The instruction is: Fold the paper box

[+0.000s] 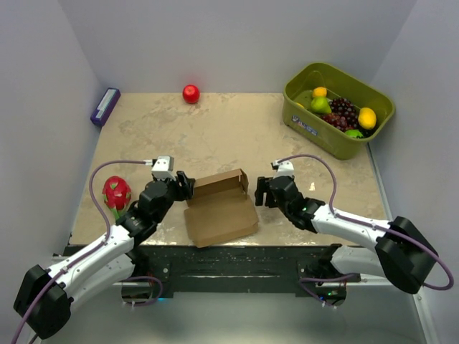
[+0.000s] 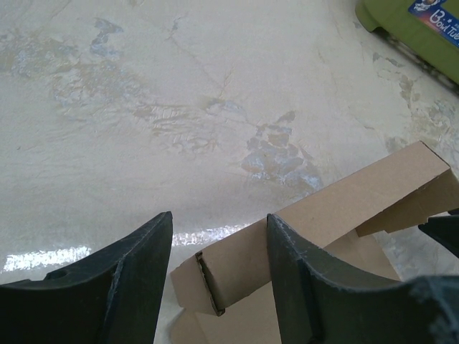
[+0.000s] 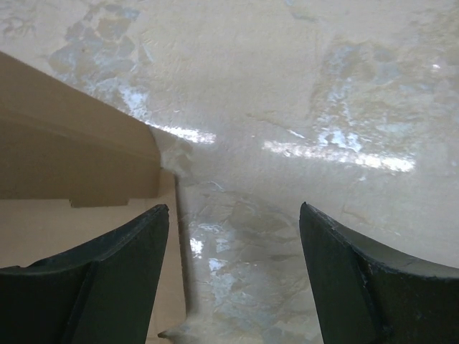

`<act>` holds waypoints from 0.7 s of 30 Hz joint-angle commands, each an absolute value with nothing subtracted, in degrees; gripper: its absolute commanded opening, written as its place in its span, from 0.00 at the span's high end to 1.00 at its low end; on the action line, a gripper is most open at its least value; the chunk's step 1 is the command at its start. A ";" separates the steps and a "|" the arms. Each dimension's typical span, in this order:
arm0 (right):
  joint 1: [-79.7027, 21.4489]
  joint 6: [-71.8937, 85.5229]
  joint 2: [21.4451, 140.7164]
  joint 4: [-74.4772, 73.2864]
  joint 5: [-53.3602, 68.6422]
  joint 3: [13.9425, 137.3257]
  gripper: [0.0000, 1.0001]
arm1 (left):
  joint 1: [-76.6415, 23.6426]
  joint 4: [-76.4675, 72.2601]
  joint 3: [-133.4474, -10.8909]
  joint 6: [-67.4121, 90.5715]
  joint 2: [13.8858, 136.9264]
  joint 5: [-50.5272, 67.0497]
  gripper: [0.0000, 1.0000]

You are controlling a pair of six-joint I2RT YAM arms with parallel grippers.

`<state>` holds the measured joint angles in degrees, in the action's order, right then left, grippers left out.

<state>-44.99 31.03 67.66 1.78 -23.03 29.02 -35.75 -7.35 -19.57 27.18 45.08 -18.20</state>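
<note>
The paper box is plain brown cardboard lying near the table's front edge, its base flat and its rear wall raised. My left gripper stands at the box's left rear corner. In the left wrist view it is open, and the left end of the rear wall lies between the fingers with a gap on the left side. My right gripper stands at the box's right edge. In the right wrist view it is open over bare table, and its left finger overlaps the box.
An olive-green bin of fruit stands at the back right, and its corner shows in the left wrist view. A red apple sits at the back middle, a purple box at the back left, and a dragon fruit left of my left arm.
</note>
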 commanded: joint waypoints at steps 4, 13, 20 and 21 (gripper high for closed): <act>-44.91 25.41 69.43 20.29 -15.47 26.19 0.23 | -35.59 -6.68 -18.19 24.52 45.53 -17.67 0.41; -44.91 19.61 73.12 26.71 -13.54 26.54 0.25 | -35.59 -7.73 -17.67 23.47 45.97 -16.96 0.42; -44.82 17.76 74.44 31.81 -11.87 25.93 0.26 | -35.60 -7.91 -17.58 23.29 45.88 -16.87 0.43; -44.91 17.67 74.62 32.51 -11.26 25.75 0.26 | -35.60 -7.91 -17.58 23.20 45.88 -16.87 0.43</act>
<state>-44.97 20.05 74.32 25.32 -13.30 26.24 -35.75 -9.47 -18.85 25.12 45.25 -17.72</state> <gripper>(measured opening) 0.741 0.573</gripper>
